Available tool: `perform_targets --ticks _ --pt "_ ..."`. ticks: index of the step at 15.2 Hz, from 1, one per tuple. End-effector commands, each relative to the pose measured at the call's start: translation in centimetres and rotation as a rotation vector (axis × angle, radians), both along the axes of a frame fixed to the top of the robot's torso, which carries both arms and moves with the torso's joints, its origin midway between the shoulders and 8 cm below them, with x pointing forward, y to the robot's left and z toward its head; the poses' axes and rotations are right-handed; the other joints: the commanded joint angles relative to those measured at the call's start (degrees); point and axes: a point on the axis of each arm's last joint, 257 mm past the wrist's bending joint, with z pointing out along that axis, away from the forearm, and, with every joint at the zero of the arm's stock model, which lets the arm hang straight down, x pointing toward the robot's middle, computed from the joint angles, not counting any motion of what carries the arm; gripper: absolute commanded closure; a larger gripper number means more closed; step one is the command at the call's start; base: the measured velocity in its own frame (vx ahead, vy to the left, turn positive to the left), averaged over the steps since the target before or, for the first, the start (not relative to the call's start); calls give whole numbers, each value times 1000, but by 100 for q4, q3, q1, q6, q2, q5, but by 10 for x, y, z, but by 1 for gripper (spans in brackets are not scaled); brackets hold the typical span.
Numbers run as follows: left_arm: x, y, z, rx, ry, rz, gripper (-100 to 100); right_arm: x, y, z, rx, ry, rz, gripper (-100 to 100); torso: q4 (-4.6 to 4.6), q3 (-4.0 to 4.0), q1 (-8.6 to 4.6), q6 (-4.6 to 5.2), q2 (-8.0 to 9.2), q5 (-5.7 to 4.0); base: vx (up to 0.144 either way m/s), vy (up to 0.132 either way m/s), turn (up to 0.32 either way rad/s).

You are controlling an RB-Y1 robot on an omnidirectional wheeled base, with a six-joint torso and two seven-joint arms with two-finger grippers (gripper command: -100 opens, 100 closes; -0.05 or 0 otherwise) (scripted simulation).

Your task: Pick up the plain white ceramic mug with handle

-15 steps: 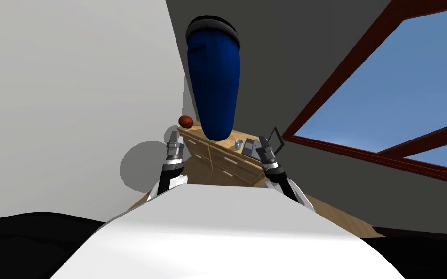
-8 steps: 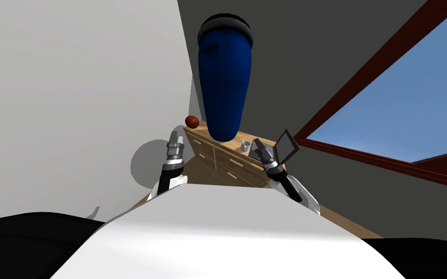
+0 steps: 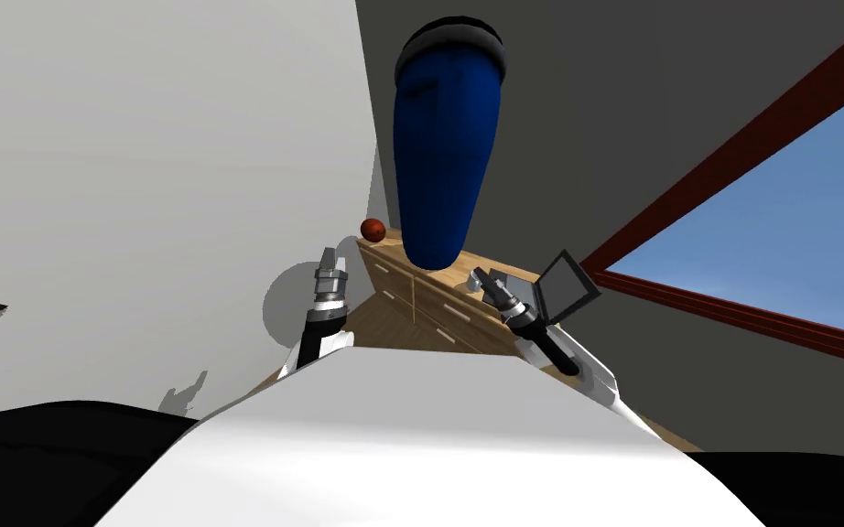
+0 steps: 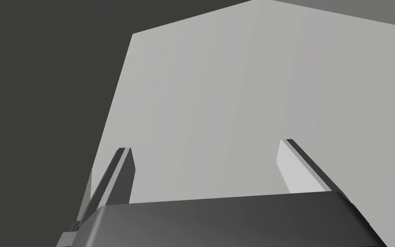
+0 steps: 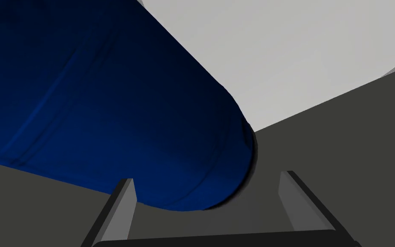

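A small pale mug (image 3: 472, 285) stands on the wooden dresser (image 3: 429, 297), partly hidden behind my right gripper (image 3: 482, 274). That gripper hovers just in front of the mug over the dresser top. In the right wrist view its fingers (image 5: 126, 201) stand open with nothing between them, facing a big blue cylinder (image 5: 106, 107). My left gripper (image 3: 330, 256) is held up to the left of the dresser, near the light wall. Its fingers (image 4: 121, 171) are open and empty too.
The tall blue cylinder (image 3: 448, 146) with a black cap stands on the dresser to the left of the mug. A red-brown ball (image 3: 373, 229) lies at the dresser's far left end. An open laptop (image 3: 562, 285) sits right of the mug. A red-framed window (image 3: 777, 210) fills the right wall.
The whole head view has swung, with everything drifting to the right. My right gripper has swung inward and now overlaps the mug. The left arm holds its pose.
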Motion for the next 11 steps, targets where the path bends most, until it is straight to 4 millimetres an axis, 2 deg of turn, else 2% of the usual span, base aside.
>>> perform_targets --ticks 1,2,5,6,9,11 --pt "0 0 0 0 0 0 0 -1 1 -3 -36 5 12 -100 0 0 0 0 0 0 19 49 -9" --pt "0 0 0 0 0 0 0 2 0 -11 -81 9 21 -100 1 4 -11 2 7 -2 21 75 156" --pt "0 0 0 0 0 0 0 1 -1 -15 -126 15 37 -100 2 4 -9 0 6 -2 33 63 75" --pt "0 0 0 0 0 0 0 4 -3 -24 -175 20 45 -100 2 6 -17 2 10 -4 29 56 111" --pt "0 0 0 0 0 0 0 3 -4 -27 -218 25 60 -100 1 3 -9 0 4 -2 39 68 93" --pt "0 0 0 0 0 0 0 5 -9 -37 -287 33 73 -100 2 5 -11 -2 8 -3 35 81 148"
